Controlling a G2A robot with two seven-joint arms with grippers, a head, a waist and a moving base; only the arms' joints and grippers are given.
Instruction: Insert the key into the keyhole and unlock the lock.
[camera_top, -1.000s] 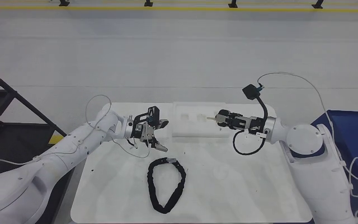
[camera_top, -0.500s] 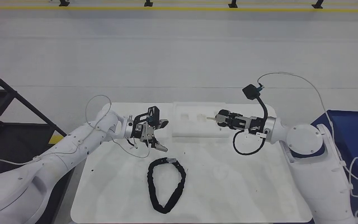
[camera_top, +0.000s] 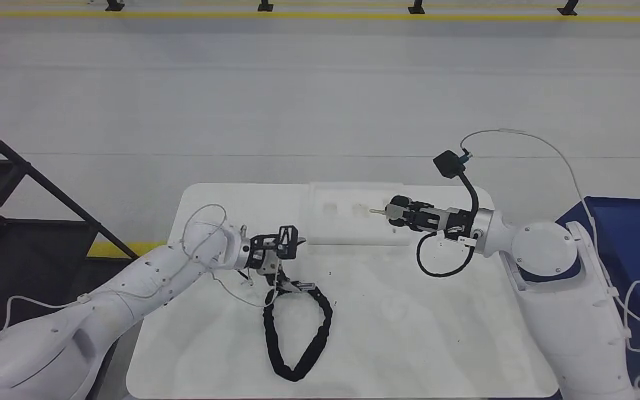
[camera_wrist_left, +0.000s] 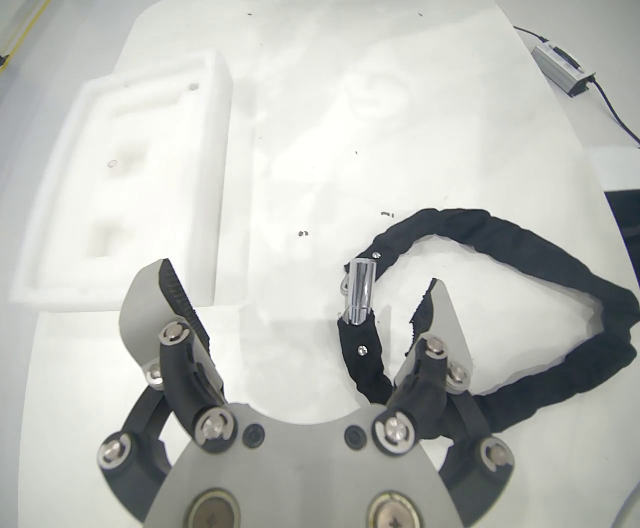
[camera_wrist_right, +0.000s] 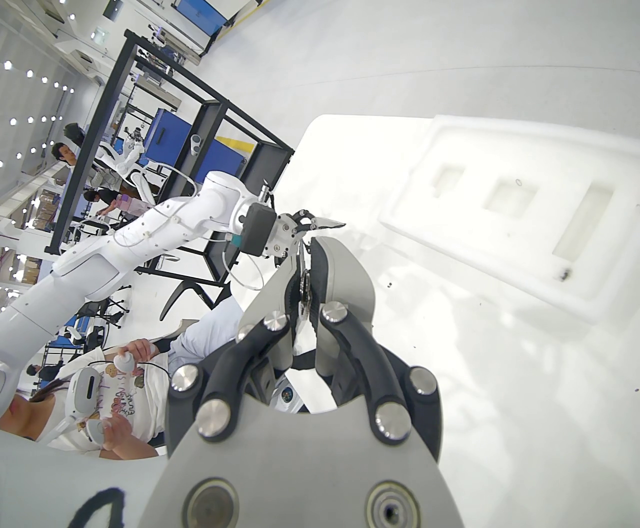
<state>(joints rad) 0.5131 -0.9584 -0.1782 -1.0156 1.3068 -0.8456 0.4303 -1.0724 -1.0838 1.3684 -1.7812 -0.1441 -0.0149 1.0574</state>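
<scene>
A black fabric-covered chain lock (camera_top: 297, 335) lies in a loop on the white table (camera_top: 420, 330). Its shiny metal cylinder (camera_wrist_left: 360, 295) sits at one end of the chain (camera_wrist_left: 550, 285). My left gripper (camera_wrist_left: 300, 300) stands open just above that end, and the cylinder lies between its fingers, nearer one finger (camera_wrist_left: 432, 312). From above, the left gripper (camera_top: 280, 275) is at the top of the loop. My right gripper (camera_top: 392, 212) hovers over the foam tray's edge, shut on the key (camera_top: 377, 211), whose tip points toward the left arm. The right gripper (camera_wrist_right: 305, 252) has its jaws pressed together.
A white foam tray (camera_top: 345, 215) with shallow recesses lies at the back middle of the table, also seen as a foam tray (camera_wrist_left: 125, 165) near the left gripper. A blue bin (camera_top: 615, 225) stands off the table's right edge. A small power brick (camera_wrist_left: 562, 67) rests beyond the table.
My left arm has swung toward the front of the table and brought its open gripper down over the lock's cylinder end. The right arm with the key has kept still.
</scene>
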